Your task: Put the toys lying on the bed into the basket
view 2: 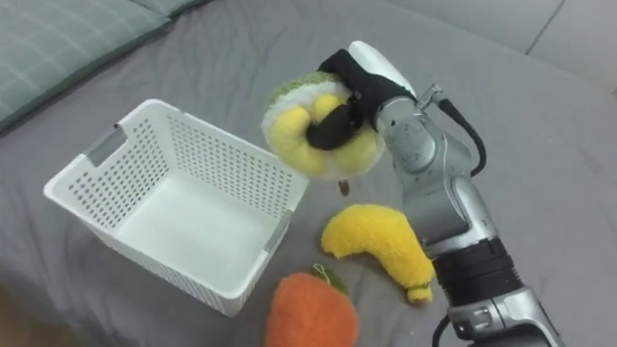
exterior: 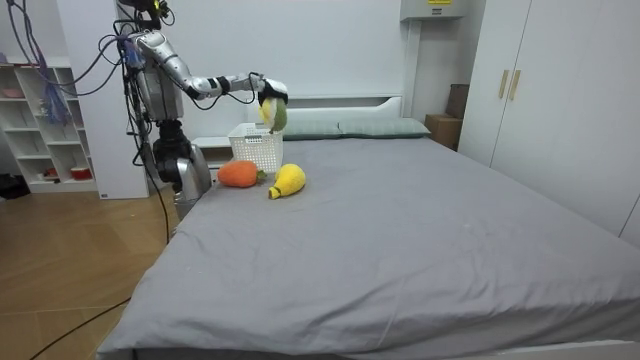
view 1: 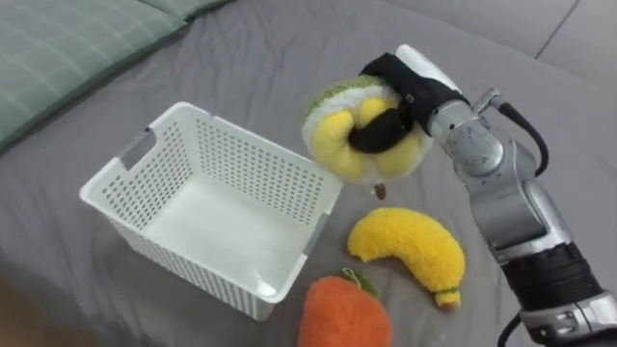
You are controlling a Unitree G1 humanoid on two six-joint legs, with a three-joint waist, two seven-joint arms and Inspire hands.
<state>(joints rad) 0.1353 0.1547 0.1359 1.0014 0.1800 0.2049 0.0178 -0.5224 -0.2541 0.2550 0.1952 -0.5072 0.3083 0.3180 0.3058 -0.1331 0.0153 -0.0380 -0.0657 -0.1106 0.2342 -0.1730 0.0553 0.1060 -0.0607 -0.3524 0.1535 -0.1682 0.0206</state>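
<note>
- Left eye view: right hand (view 1: 405,92) curled round a yellow-green plush (view 1: 333,145), at two o'clock of the white basket (view 1: 241,159).
- Plush banana (view 1: 410,249) and carrot (view 1: 342,313) lie at its four o'clock.

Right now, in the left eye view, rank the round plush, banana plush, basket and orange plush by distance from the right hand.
1. Round plush, gripped in the right hand.
2. Banana plush, below it, and basket, to its left: too close to call.
3. Orange plush, at the bottom edge.
</note>
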